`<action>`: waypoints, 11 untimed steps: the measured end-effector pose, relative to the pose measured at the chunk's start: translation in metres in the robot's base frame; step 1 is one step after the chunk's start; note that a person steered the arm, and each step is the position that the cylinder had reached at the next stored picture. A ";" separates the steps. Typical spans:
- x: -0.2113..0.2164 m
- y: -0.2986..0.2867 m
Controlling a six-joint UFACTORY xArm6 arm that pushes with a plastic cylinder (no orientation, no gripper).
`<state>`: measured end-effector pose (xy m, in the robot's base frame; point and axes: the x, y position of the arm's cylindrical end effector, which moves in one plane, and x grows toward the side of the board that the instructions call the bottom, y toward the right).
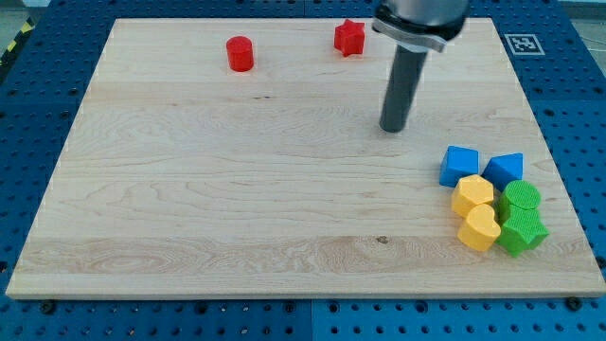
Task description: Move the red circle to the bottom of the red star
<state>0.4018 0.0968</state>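
The red circle [240, 53] stands near the view's top, left of centre, on the wooden board [237, 189]. The red star [349, 37] lies to its right, close to the board's top edge. My tip [392, 128] rests on the board below and to the right of the red star, well apart from it and far to the right of the red circle. It touches no block.
A cluster of blocks sits at the view's lower right: a blue cube [459, 166], a blue block [505, 170], a yellow block [472, 195], a yellow heart [478, 228], a green circle [521, 199] and a green star [522, 232].
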 end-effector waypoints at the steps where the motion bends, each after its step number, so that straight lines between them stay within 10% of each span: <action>1: -0.036 -0.020; 5: -0.159 -0.148; 7: -0.167 -0.239; 11: -0.143 -0.211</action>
<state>0.2587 -0.1144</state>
